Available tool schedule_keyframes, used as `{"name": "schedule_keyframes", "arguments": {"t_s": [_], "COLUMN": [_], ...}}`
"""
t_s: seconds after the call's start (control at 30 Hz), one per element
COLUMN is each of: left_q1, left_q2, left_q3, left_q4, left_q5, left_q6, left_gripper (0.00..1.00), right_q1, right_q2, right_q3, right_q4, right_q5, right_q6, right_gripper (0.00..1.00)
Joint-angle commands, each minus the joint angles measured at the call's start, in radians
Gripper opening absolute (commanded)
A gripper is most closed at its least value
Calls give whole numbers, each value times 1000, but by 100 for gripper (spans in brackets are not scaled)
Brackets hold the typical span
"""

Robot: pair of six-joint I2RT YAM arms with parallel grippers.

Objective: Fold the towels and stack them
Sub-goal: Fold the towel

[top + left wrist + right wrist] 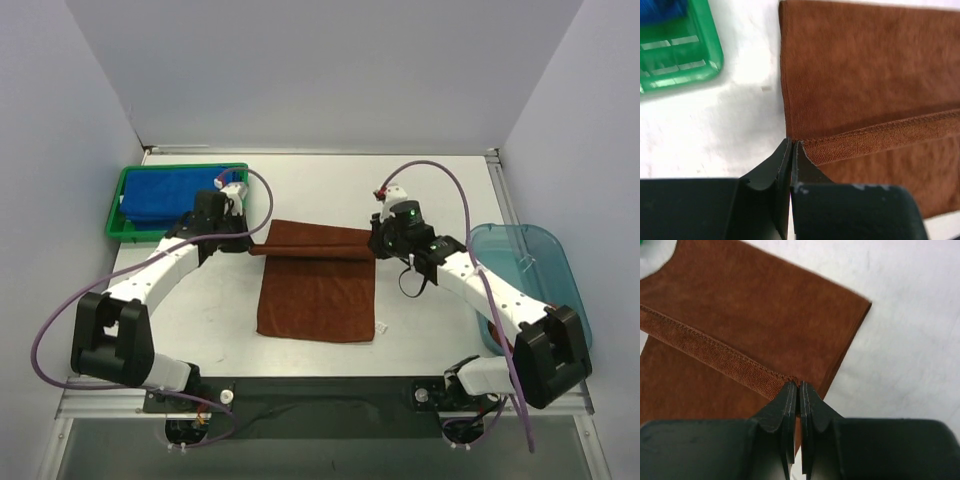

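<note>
A rust-brown towel (318,290) lies spread in the middle of the table, its far hem lifted and held taut across it. My left gripper (256,247) is shut on the hem's left corner; in the left wrist view the jaws (794,143) pinch the stitched edge of the brown towel (865,75). My right gripper (373,250) is shut on the right corner, and its wrist view shows the tips (799,384) closed on the hem of the brown towel (755,315). Folded blue towels (172,195) lie in the green tray (125,235).
The green tray (685,65) sits at the back left, close to my left arm. A translucent teal bin (535,265) stands at the right edge beside my right arm. A small white scrap (382,327) lies by the towel's near right corner.
</note>
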Motion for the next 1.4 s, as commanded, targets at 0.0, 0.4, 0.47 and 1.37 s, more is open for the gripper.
{"name": "schedule_keyframes", "arguments": {"t_s": [0.0,0.4,0.47,1.37], "left_q1": [-15,-168,-170,-223], "left_q2": [-93,-172,-159,132], "left_q3": [-60,-256,-281,-150], "left_q4": [-52,-75,-82,19], "left_q5": [8,-93,-117,-41], "left_q6": [-24,-143,-182,-380], "left_gripper": [0,0,0,0], "right_q1": [3,18,18,-241], "right_q2": [-90,-178,-152,316], "right_q3": [-47,-231,-251,49], "right_q4": [-130,-184,-186,-235], "right_q5": [85,-25,-71,-127], "right_q6": [73,286,306,248], "right_gripper": [0,0,0,0]}}
